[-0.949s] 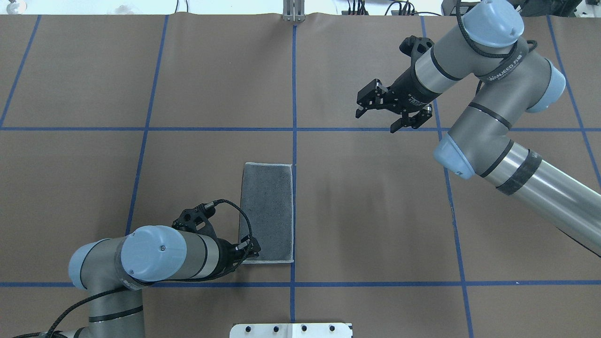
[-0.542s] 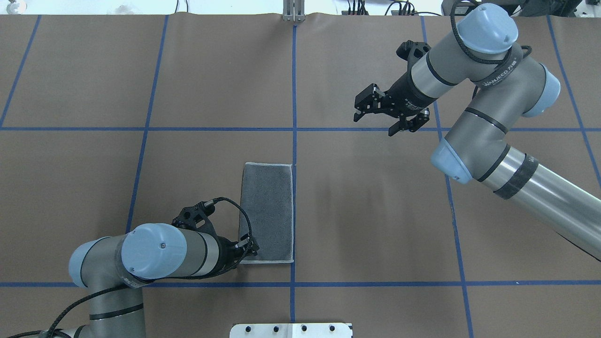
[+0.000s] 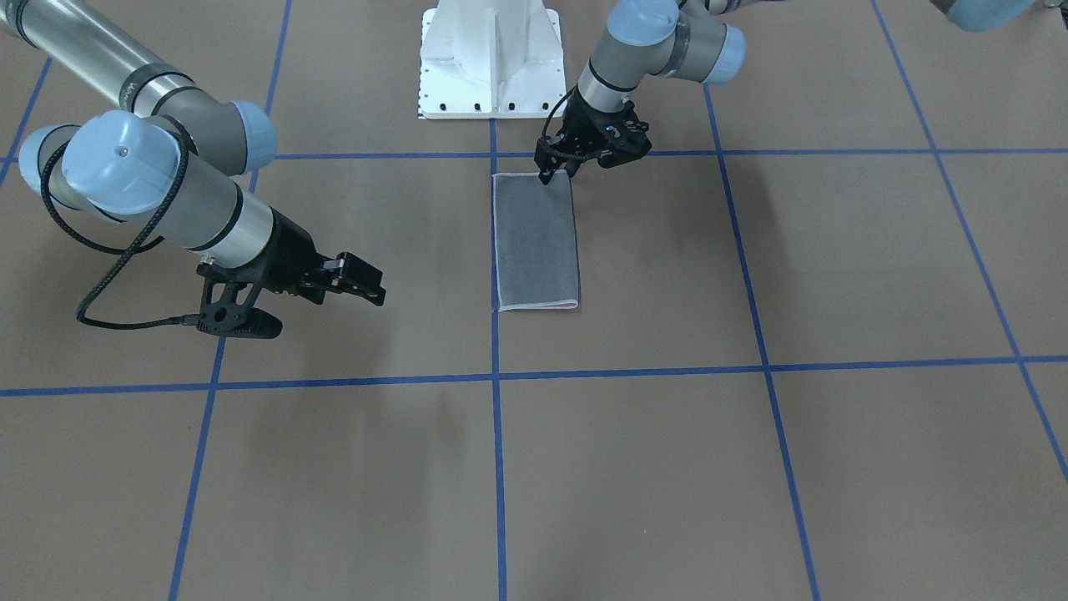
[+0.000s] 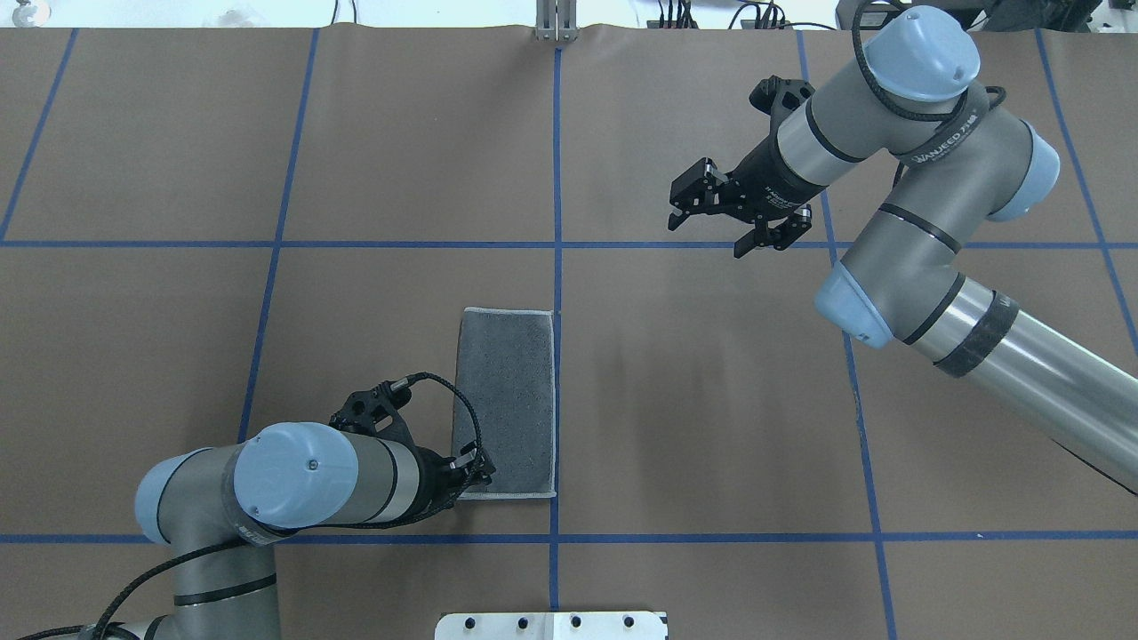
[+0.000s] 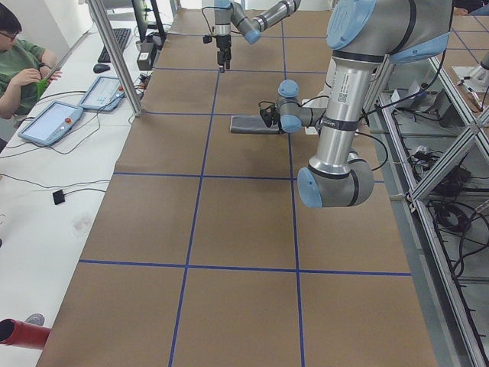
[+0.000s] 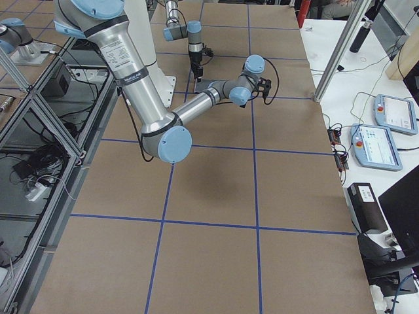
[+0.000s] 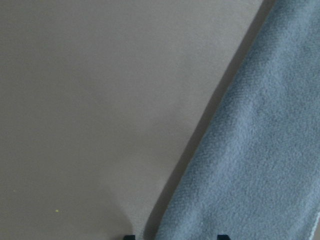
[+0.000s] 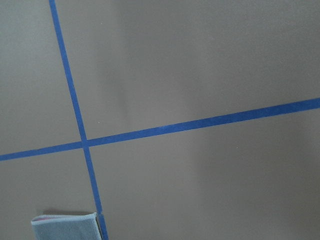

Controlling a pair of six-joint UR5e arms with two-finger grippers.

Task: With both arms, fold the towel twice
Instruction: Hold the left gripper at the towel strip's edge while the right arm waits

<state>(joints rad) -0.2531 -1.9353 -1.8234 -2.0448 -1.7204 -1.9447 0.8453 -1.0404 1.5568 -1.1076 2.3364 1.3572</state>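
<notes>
The towel (image 4: 507, 400), folded once, lies near the middle of the counter (image 4: 711, 400), toward its robot-side edge. The left end effector (image 4: 471, 474), jaws apart, straddles the towel's near corner and should pinch both layers. The right end effector (image 4: 707, 236), jaws also apart, hovers well away.

Silver-grey tubular left arm (image 4: 307, 480) and right arm (image 4: 902, 236) are wearing light blue joint caps (image 4: 925, 40), black bands (image 4: 971, 334) and cables (image 3: 138, 323), ending in black left claw (image 4: 474, 474) and right claw (image 4: 707, 237).

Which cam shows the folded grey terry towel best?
Exterior front-facing: the folded grey terry towel shows nearly whole, left gripper at one corner. Overhead similar; side views tiny; wrist views only crop it.
</notes>
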